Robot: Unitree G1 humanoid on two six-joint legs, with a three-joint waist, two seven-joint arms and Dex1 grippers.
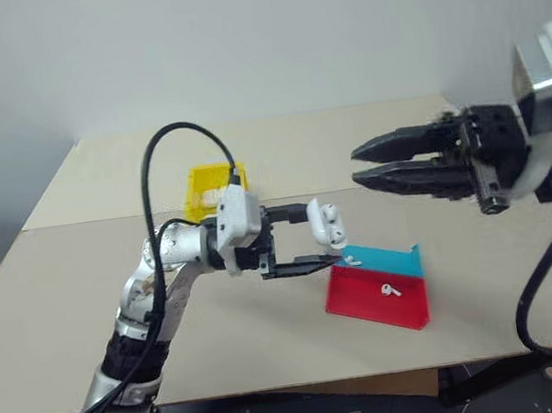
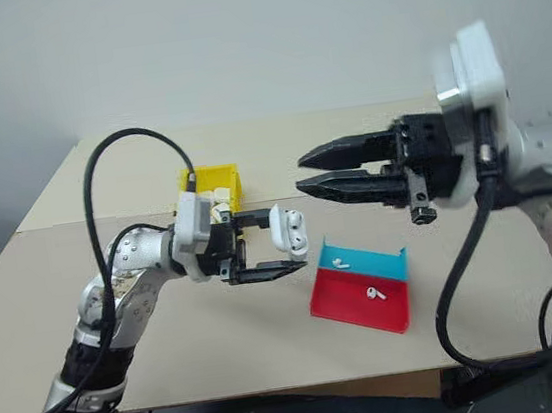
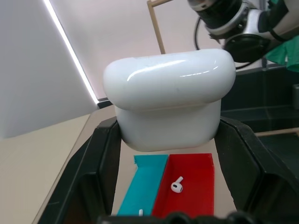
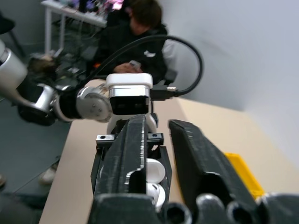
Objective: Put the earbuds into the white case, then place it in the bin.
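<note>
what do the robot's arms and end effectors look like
Both arms are silver-grey metal with black joint sections and looping black cables. Each wrist carries a white boxy camera module. The left end effector and right end effector each have two black, tapered fingers with ridged inner faces.

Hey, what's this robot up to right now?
The left gripper holds the white case above the table, lid open. The right gripper hovers beside it, carrying nothing I can see. Two earbuds still lie in the red and blue tray. The yellow bin sits behind.
</note>
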